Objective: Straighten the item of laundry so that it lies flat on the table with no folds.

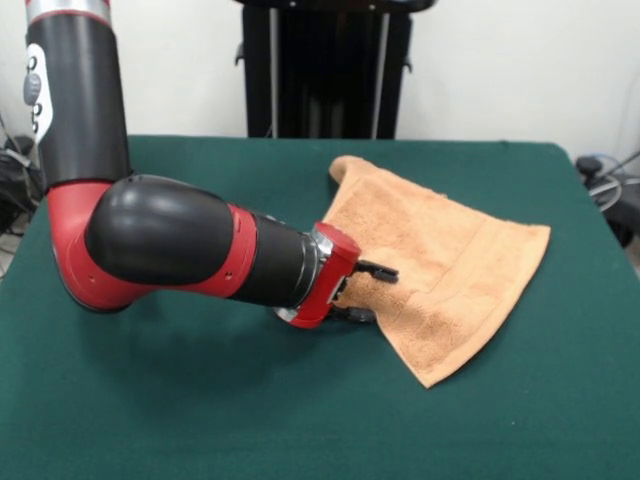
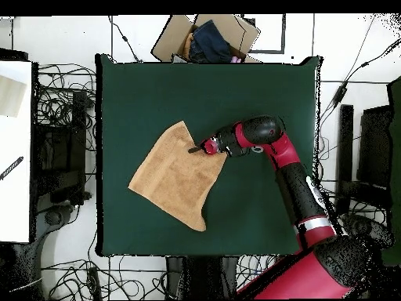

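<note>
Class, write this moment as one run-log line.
gripper: at towel edge, grip unclear | towel: far corner curled, not flat | table: green | task: unfinished

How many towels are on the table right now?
1: the peach-orange towel lies on the green table, with the gripper at its edge. None seems hidden.

The red and black jointed arm [image 1: 170,245] was bent at a bulky black elbow and stretched low and nearly level across the scene, its upper link rising upright at one side. At the end of the red wrist, the small black two-fingered gripper [image 1: 368,290] [image 2: 196,148] was held out sideways, its fingers [image 1: 378,270] seen spread one above the other with a gap between.
</note>
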Available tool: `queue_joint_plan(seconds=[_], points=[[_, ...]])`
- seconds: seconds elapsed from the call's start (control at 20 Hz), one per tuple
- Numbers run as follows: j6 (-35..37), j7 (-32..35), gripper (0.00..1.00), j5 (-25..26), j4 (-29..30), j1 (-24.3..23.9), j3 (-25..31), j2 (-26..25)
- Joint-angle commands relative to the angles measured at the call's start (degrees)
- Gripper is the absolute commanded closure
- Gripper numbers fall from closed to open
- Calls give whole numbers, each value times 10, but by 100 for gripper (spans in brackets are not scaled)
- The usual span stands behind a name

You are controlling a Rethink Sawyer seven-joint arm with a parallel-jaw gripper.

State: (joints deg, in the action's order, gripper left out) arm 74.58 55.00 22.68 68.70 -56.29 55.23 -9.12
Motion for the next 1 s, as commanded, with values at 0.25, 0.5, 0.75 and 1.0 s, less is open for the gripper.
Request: queue_joint_plan(seconds=[0.25, 0.5, 0.75, 1.0], points=[[54, -140, 0, 37, -79, 11, -74, -21], [54, -146, 0, 41, -77, 6, -75, -19], [57, -144, 0, 42, -75, 5, -73, -14], [92, -168, 0, 51, -101, 7, -73, -3]])
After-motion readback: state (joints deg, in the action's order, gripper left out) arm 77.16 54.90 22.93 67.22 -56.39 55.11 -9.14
